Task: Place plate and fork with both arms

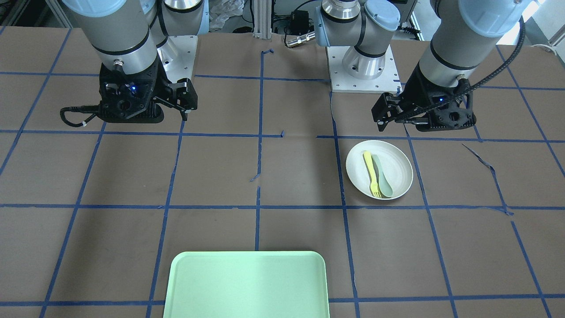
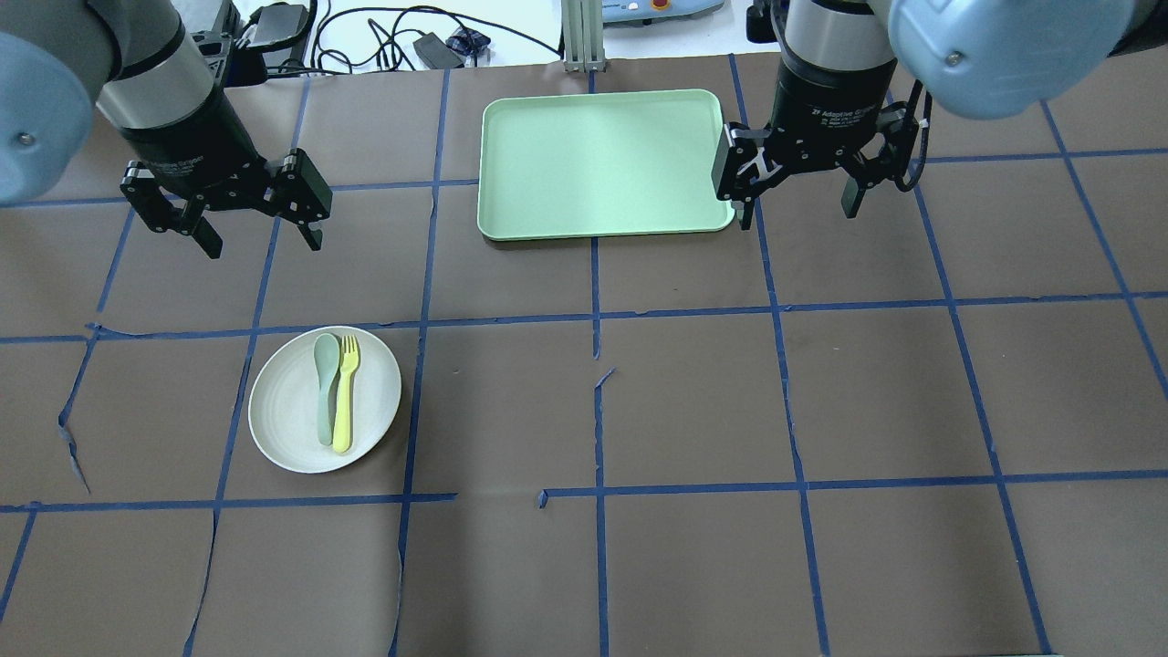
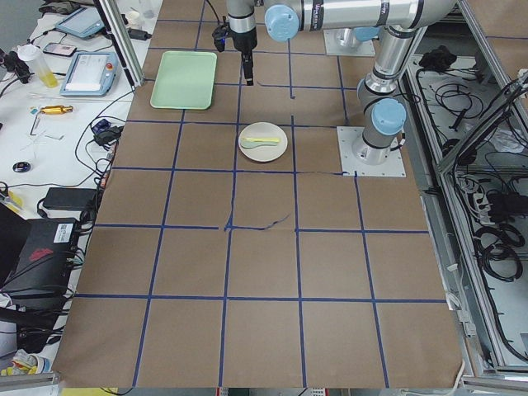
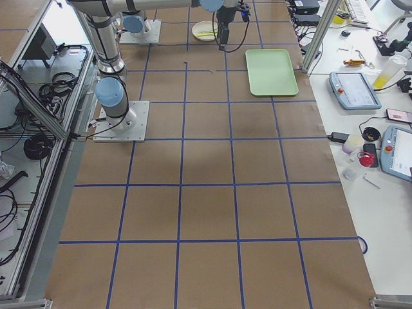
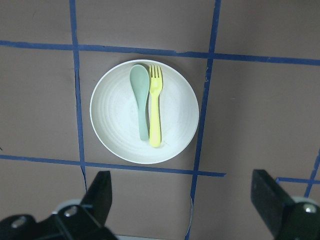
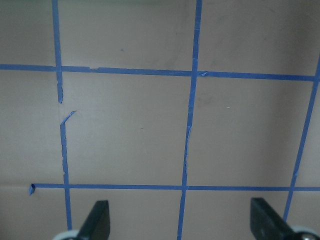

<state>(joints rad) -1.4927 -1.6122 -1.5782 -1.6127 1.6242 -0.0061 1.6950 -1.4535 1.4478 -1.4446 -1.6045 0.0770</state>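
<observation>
Both arms are cut off above the wrists in the overhead view, and the front view crops the tray. Each arm hangs over the table with its claw pointing straight down, and the left gripper and right gripper are both spread wide, pinching nothing. The tray lies just beside the right gripper, on the side toward the left one, while the plate sits on the table below the left gripper, apart from it, holding the spoon and fork side by side, the fork nearer the right gripper.
</observation>
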